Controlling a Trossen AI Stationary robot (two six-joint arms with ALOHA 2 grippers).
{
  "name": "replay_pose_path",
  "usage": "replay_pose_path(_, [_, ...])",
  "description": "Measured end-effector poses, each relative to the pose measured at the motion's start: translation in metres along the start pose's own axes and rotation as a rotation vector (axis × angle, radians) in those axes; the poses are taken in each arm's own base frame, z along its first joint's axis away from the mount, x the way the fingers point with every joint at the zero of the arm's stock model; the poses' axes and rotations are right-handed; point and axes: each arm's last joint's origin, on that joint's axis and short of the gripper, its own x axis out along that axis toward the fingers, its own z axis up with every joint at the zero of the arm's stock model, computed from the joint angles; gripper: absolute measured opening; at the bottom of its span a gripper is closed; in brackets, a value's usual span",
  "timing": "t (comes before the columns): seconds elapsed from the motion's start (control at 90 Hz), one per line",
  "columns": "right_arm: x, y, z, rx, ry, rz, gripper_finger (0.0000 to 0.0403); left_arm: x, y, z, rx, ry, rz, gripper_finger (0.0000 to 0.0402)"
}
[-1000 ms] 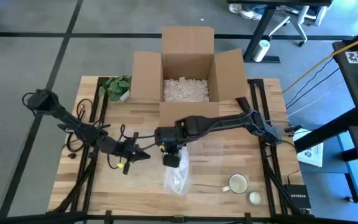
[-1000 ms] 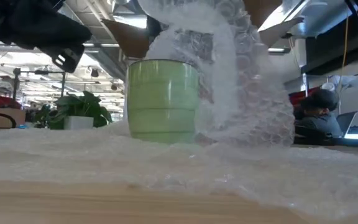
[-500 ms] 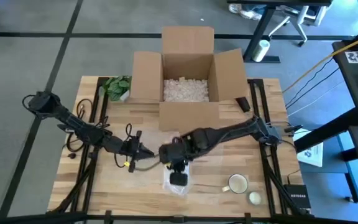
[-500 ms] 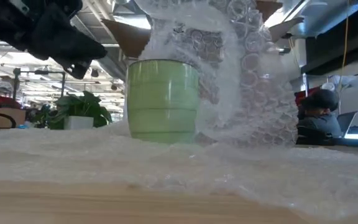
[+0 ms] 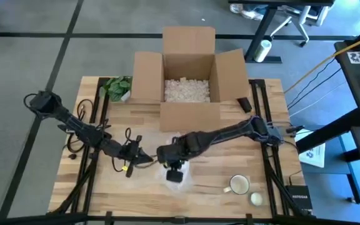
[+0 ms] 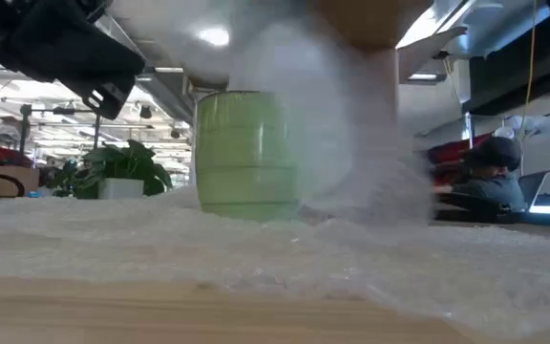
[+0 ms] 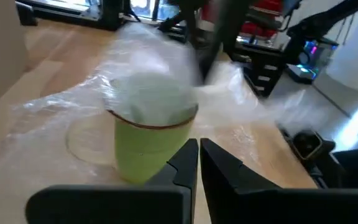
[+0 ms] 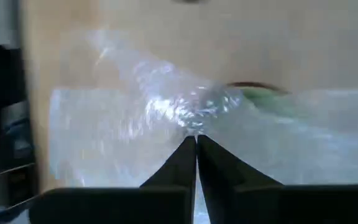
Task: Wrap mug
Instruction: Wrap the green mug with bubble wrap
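A green mug (image 6: 248,153) stands upright on a sheet of bubble wrap (image 6: 285,253) spread on the wooden table (image 5: 105,181). One part of the wrap (image 7: 151,74) is drawn up and over the mug's mouth, and my right gripper (image 8: 196,142) is shut on it above the mug. In the high view the right arm hides the mug. My left gripper (image 7: 199,149) is shut on nothing, just left of the mug (image 7: 146,149) and pointing at it. My right gripper pinches a bunched fold of the bubble wrap (image 8: 188,115) between its two fingers, coming from above. The wrap runs from the fingers down over the mug's rim (image 8: 260,93) to the sheet on the table. How many layers it has cannot be told.
An open cardboard box (image 5: 188,72) with packing peanuts stands at the far middle, a small plant (image 5: 118,87) at the far left. A white mug (image 5: 239,184) and a small round thing (image 5: 255,199) sit near the front right. Cables (image 5: 80,134) lie along the left side.
My right gripper has carried the raised bubble wrap from behind the mug toward the table's near edge, over the mug's mouth, so the wrap now drapes across the top. My left gripper went a little toward the mug and then drew slightly back.
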Motion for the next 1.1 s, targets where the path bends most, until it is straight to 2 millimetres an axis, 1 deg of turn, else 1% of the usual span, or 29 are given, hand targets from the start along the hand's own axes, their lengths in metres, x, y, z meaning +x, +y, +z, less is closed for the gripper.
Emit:
replay_pose_path(0.089, [0.006, -0.015, 0.002, 0.013, 0.012, -0.021, 0.0000, 0.000, -0.001, -0.001, 0.002, 0.005, -0.002, 0.0000])
replay_pose_path(0.267, [0.027, -0.040, -0.006, 0.061, 0.100, -0.011, 0.0000, 0.000, 0.000, -0.002, -0.005, 0.015, 0.001, 0.0000])
replay_pose_path(0.356, [0.038, -0.044, -0.009, 0.065, 0.101, 0.014, 0.0000, 0.000, 0.000, -0.002, -0.006, 0.017, 0.001, 0.0000])
replay_pose_path(0.611, [0.062, -0.043, -0.016, 0.064, 0.069, 0.144, 0.0000, 0.000, 0.000, -0.002, -0.025, 0.015, 0.001, 0.0000])
replay_pose_path(0.767, [0.065, -0.044, -0.020, 0.077, 0.081, 0.155, 0.0000, 0.000, 0.000, -0.001, -0.040, 0.006, -0.002, 0.0000])
replay_pose_path(0.856, [0.063, -0.044, -0.018, 0.085, 0.077, 0.149, 0.0000, 0.000, 0.000, -0.001, -0.048, 0.006, -0.002, 0.0000])
replay_pose_path(0.978, [0.054, -0.040, -0.010, 0.081, 0.065, 0.152, 0.0000, 0.000, 0.000, -0.001, -0.047, 0.008, -0.001, 0.0000])
replay_pose_path(1.1, [0.040, -0.037, -0.004, 0.083, 0.068, 0.142, 0.0000, 0.000, 0.000, -0.002, -0.047, 0.011, 0.002, 0.0000])
